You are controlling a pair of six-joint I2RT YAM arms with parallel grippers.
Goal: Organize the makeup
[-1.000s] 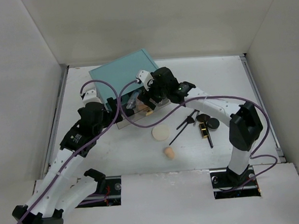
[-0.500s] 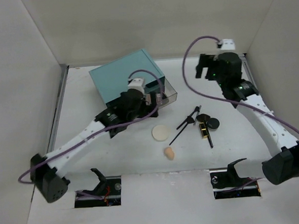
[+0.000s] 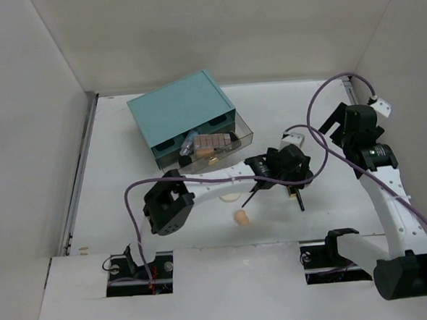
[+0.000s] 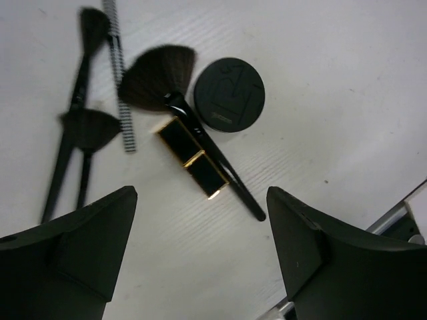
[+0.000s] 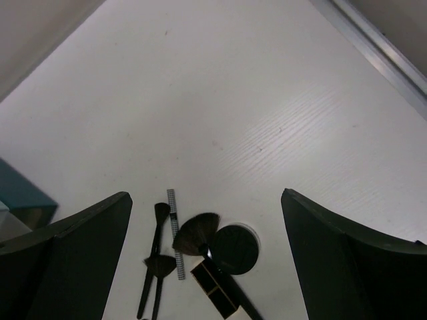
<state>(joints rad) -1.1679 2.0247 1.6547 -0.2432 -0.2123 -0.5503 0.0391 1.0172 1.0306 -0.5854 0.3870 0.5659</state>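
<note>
1. The peach sponge (image 3: 240, 217) lies alone on the white table (image 3: 127, 172), nearest the arm bases.
2. Just behind it, the cream puff (image 3: 232, 198) is mostly covered by the left arm (image 3: 215, 182), which stretches across the table toward the right.
3. The left gripper (image 4: 201, 200) hovers over a cluster of makeup right of centre. Its jaws are spread apart, with nothing between them and nothing touched.
4. Directly under that gripper lies a black-and-gold tube (image 4: 192, 158). A fan brush (image 4: 158, 77) lies against it, with the handle running along the tube's edge and the bristles just beside a round black compact (image 4: 229, 94).
5. On the other side of the fan brush lie two smaller brushes (image 4: 83, 127) and a thin striped stick (image 4: 120, 80), all flat on the table and apart from the compact.
6. The right gripper (image 5: 207, 195) hangs high above the table at the back right. It is released and empty, with both fingers wide, and the same cluster lies far below it.
7. At the back left stands the teal box (image 3: 178, 108). Its clear drawer (image 3: 244, 135) is open toward the front. It holds a pinkish segmented block (image 3: 212, 140) and a few small pieces too small to identify.
</note>
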